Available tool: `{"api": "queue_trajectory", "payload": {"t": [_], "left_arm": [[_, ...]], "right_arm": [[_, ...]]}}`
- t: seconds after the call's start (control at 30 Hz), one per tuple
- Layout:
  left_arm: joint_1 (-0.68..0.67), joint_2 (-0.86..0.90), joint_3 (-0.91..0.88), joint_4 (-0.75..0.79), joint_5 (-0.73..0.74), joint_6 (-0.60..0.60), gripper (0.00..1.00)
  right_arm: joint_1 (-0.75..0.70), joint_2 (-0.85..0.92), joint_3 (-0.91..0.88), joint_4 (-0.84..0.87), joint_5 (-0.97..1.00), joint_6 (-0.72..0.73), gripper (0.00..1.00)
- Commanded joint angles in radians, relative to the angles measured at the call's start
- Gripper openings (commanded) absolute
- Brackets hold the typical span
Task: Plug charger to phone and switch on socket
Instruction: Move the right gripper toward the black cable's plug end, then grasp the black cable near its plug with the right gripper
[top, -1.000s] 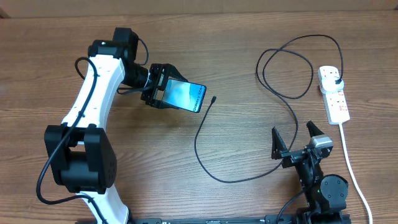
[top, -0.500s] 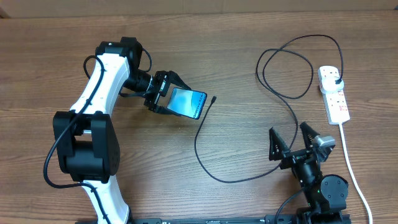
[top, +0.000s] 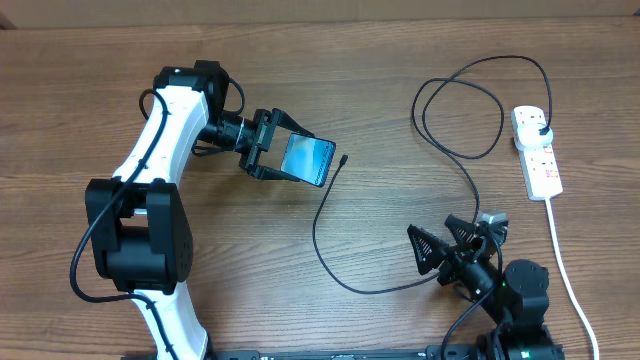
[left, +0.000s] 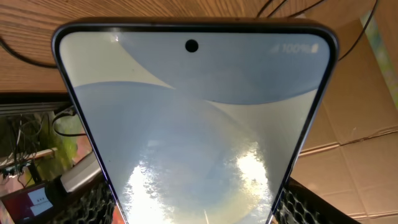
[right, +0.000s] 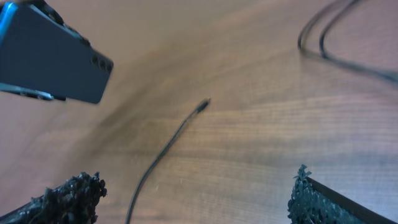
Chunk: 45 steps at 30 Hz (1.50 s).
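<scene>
**Overhead view**
- Left gripper (top: 283, 152): at the left-centre of the desk (top: 200, 300). Its jaws are clamped on the long edges of the phone (top: 310, 158), which is held clear of the wood, tilted, with the free end pointing right. Judged purpose: to offer the phone to the cable.
- Charger (top: 316, 235): a thin black cable lying loose. The connector tip (top: 343, 158) sits just beside the phone's free end, apart from it. The cable loops near, then runs right and far to its plug (top: 541, 130), which is seated in the far end of the socket (top: 538, 165).
- Socket: a white strip at the right edge. The switch position is too small to tell.
- Right gripper (top: 447, 240): near right, jaws spread wide and empty, turned toward the cable. It is probably placed to collect the tip.

**Left wrist view**
- The phone screen fills the frame, with the jaw pads at both lower corners against its sides.
- The front-camera hole is at the free end, so the charging port likely lies at the gripped end. The phone may need turning before the plug-in.

**Right wrist view**
- The phone's dark back is at the upper left, raised off the desk.
- The connector tip lies at centre on the wood, ahead of the open jaws.
- Nothing lies between the jaws.
</scene>
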Motion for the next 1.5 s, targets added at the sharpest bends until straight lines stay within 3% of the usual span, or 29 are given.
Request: {"api": "queue_trajectory", "payload": {"t": [0.0, 0.3, 0.77, 1.0, 1.23, 1.47], "left_arm": [[0.006, -0.001, 0.001, -0.004, 0.063, 0.019, 0.57], [0.006, -0.001, 0.001, -0.004, 0.063, 0.019, 0.58], [0.006, -0.001, 0.001, -0.004, 0.059, 0.019, 0.58], [0.003, -0.001, 0.001, -0.003, -0.026, 0.018, 0.59], [-0.008, -0.001, 0.001, 0.016, -0.264, -0.045, 0.59], [-0.043, -0.001, 0.001, 0.028, -0.479, -0.162, 0.58]], "right_arm": [[0.005, 0.06, 0.103, -0.05, -0.049, 0.014, 1.0], [0.005, 0.238, 0.376, -0.269, -0.049, 0.013, 1.0], [0.005, 0.638, 0.951, -0.774, -0.181, -0.058, 1.0], [0.005, 0.72, 0.979, -0.665, -0.227, 0.129, 1.0], [0.005, 0.831, 0.977, -0.656, -0.221, 0.129, 1.0], [0.04, 0.973, 0.977, -0.607, -0.217, 0.138, 0.9]]}}
